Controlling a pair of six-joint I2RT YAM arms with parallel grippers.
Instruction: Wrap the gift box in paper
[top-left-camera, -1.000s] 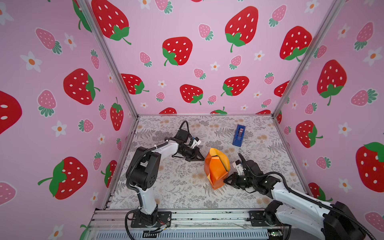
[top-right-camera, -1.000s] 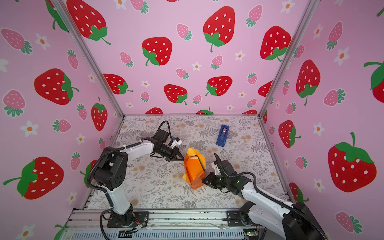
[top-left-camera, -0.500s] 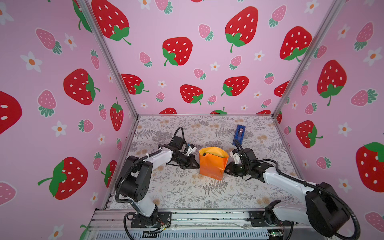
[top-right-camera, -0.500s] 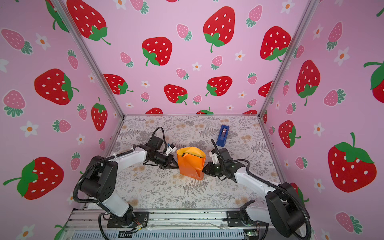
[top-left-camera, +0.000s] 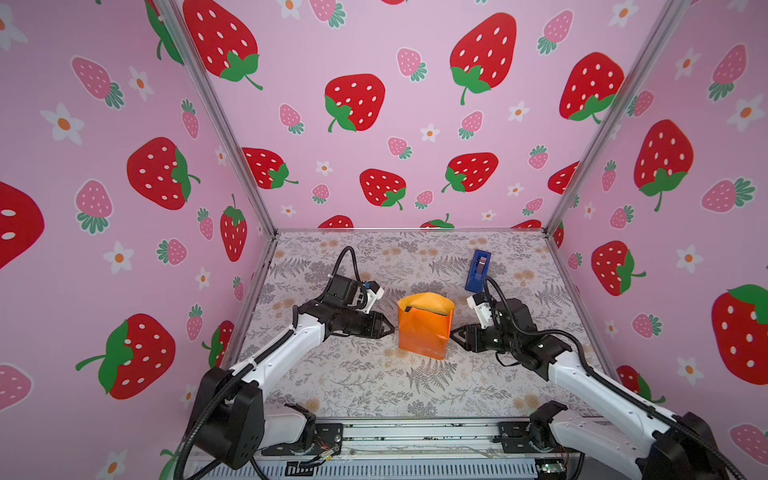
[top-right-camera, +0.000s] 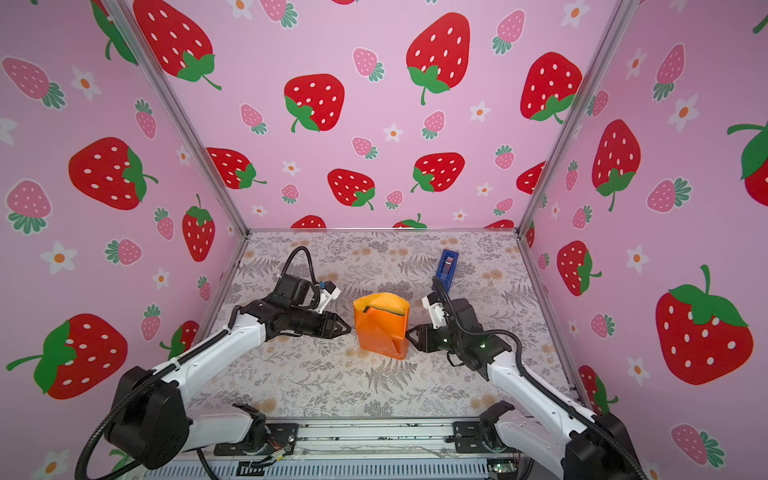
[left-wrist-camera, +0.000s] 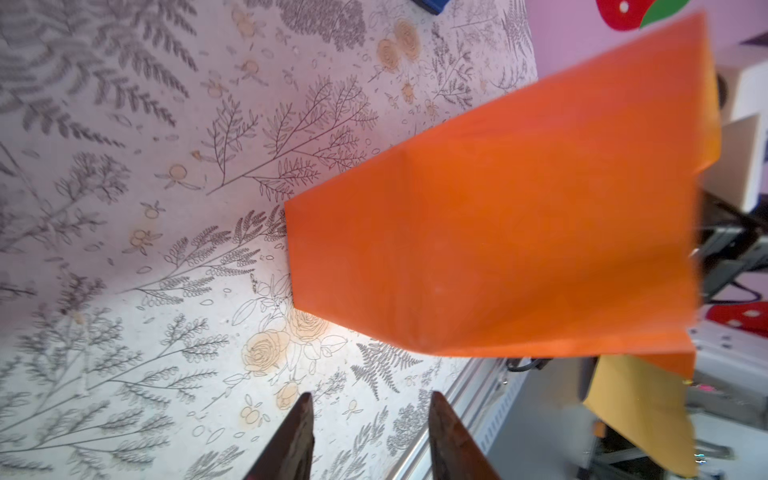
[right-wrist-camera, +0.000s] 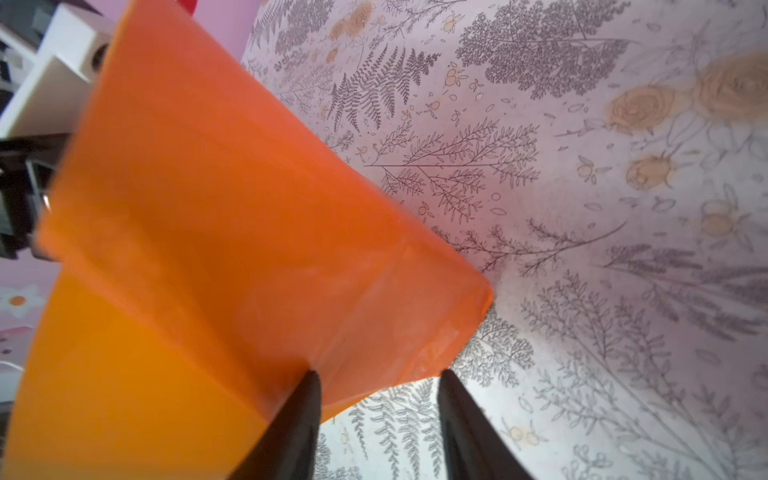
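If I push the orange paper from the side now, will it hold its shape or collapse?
Likely floppy: the paper is a thin creased sheet, its top gaping open. It may tip or slide, since it stands upright with nothing holding it. Its glossy face could slip.

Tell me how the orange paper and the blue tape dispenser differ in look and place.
The paper is bright orange and folded into a tall, wide bundle; the tape dispenser is dark blue, narrow and much smaller. The paper stands between the left gripper and the right gripper; the tape dispenser lies farther back, nearer the right one. Both rest on the table.
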